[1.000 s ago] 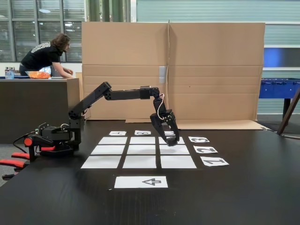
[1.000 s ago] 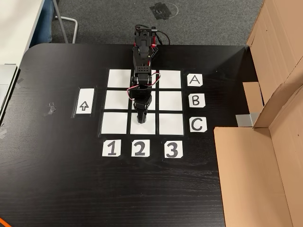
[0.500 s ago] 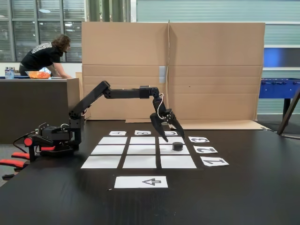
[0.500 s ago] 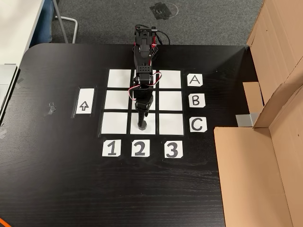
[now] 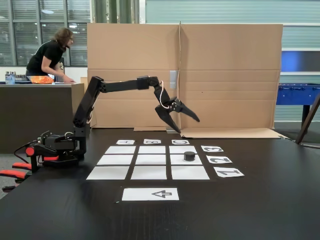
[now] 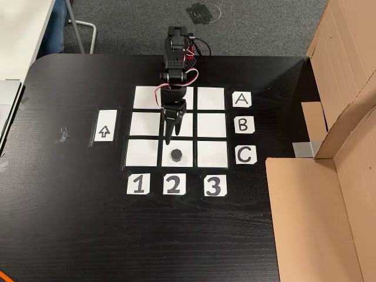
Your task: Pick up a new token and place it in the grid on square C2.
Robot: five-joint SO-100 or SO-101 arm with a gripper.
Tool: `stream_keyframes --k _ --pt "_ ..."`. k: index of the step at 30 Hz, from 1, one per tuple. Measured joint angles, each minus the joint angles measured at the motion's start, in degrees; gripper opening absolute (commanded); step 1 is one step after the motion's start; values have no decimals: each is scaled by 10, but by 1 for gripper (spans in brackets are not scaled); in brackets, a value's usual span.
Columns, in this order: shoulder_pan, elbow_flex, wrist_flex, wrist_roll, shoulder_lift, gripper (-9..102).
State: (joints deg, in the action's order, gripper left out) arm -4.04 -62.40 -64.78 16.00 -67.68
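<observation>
Your hand (image 5: 186, 125) hung released above the grid (image 6: 146, 124), the token (image 6: 175, 155) seemingly centred on C2 (image 6: 184, 163).

Black matte table (image 5: 280, 200) with rounded corners. Tall brown folded cardboard screen (image 5: 225, 75) at far edge; from above, along right side (image 6: 329, 194). Grey carpet floor (image 6: 129, 26) beyond table. Dark counter (image 5: 35, 115) at left, person (image 5: 47, 55) leaning over it, orange bowl (image 5: 41, 79) on top. Dark gridded windows (image 5: 30, 25) behind. Blue foosball table (image 5: 297, 94) at right. Even indoor light.
</observation>
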Motion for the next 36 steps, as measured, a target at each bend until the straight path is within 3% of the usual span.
stream_keyframes --k 15,36 --pt "159 -237 94 -79 -377 39" --pt "530 -536 120 -178 -802 35"
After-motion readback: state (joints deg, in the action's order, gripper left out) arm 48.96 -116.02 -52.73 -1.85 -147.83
